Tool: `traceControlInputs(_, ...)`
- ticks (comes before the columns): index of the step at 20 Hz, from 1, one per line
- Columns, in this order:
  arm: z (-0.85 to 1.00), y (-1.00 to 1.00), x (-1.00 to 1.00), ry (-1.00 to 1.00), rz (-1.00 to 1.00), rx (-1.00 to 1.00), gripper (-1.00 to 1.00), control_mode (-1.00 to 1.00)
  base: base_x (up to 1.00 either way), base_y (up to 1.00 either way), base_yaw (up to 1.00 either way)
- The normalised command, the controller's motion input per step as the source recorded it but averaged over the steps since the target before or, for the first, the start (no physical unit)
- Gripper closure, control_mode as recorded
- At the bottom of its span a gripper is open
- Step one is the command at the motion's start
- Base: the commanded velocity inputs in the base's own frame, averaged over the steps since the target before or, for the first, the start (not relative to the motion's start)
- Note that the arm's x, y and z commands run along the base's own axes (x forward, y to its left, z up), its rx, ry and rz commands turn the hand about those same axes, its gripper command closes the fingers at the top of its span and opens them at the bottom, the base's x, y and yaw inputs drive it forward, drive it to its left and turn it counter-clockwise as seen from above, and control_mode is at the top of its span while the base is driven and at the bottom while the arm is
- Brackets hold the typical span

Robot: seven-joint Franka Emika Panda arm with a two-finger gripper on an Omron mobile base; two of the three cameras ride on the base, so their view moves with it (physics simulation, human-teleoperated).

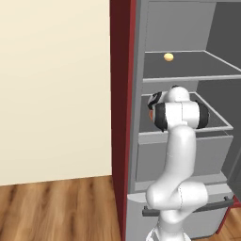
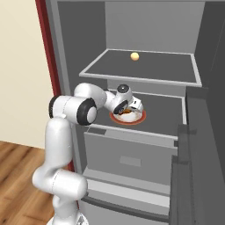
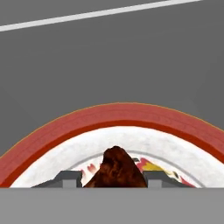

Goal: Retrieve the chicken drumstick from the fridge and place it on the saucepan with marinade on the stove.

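Observation:
The fridge [image 1: 135,94] stands open, and my arm reaches onto its middle shelf [image 2: 167,115]. There a red-rimmed white plate [image 3: 122,116] carries the brown chicken drumstick [image 3: 114,164]. My gripper [image 3: 113,179] is down over the plate [image 2: 139,117], its two fingers [image 3: 70,178] pressed against either side of the drumstick, shut on it. In the right base view the hand covers most of the drumstick [image 2: 127,114]. The saucepan with marinade and the stove are out of view.
A small pale yellow ball [image 2: 134,56] lies on the upper shelf [image 1: 197,66]. The open fridge door [image 2: 193,167] stands close at the right. Below the shelf are a grey drawer front [image 2: 132,154] and the lower drawer handle [image 1: 188,209]. A cream wall [image 1: 52,84] is left.

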Motion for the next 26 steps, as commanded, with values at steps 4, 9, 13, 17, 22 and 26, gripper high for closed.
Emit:
traceControlInputs(4,0.09,0.00,-0.06,-0.07,0.00,0.00,1.00,-1.00,0.00,0.00,0.00)
traceControlInputs(9,0.09,0.00,-0.09,-0.07,0.00,0.00,1.00,-1.00,0.00,0.00,0.00)
traceControlInputs(13,0.31,0.00,-0.36,-0.02,0.00,0.00,1.00,-1.00,0.00,0.00,0.00)
traceControlInputs(17,0.45,0.01,-0.71,0.00,0.00,0.00,1.00,-1.00,0.00,0.00,0.00)
traceControlInputs(22,0.51,0.00,-0.97,0.06,0.00,0.00,1.00,-1.00,0.00,0.00,0.00)
traceControlInputs(26,0.76,0.01,-1.00,0.15,0.00,0.00,1.00,-1.00,0.00,0.00,0.00)
